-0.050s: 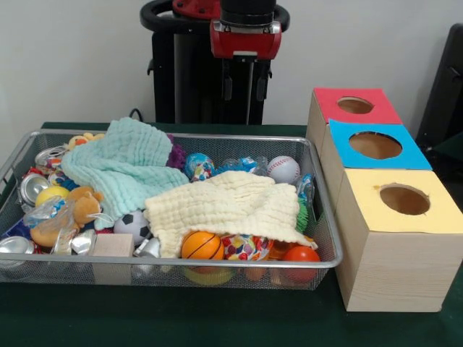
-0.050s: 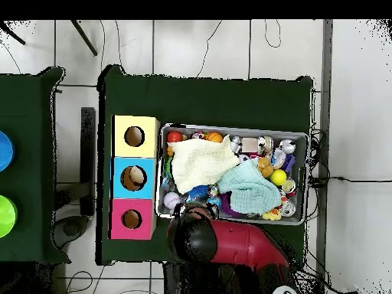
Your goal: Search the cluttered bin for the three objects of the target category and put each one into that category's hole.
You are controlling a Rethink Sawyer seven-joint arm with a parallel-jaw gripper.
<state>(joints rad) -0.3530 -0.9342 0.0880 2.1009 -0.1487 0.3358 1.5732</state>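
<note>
Parted and empty, the gripper [image 1: 244, 88] is held high behind the far rim of the wire bin [image 1: 322, 210], nothing between its two thin fingers. Which category is meant cannot be told, but balls are the likeliest: a baseball [image 1: 283, 169], a soccer ball [image 1: 132, 225] and a basketball [image 1: 202, 246] are seen among the clutter, beside the red box [image 1: 329, 108], blue box [image 1: 416, 155] and yellow box [image 1: 441, 217]. An exposed ball is probably best approached straight down, with the cream cloth [image 1: 224, 206] and mint cloth [image 1: 123, 166] kept clear of the fingers.

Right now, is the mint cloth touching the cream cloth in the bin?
Touching. In the front view the mint cloth lies with its lower right edge against the cream cloth, no gap between them; the overhead view agrees.
</note>
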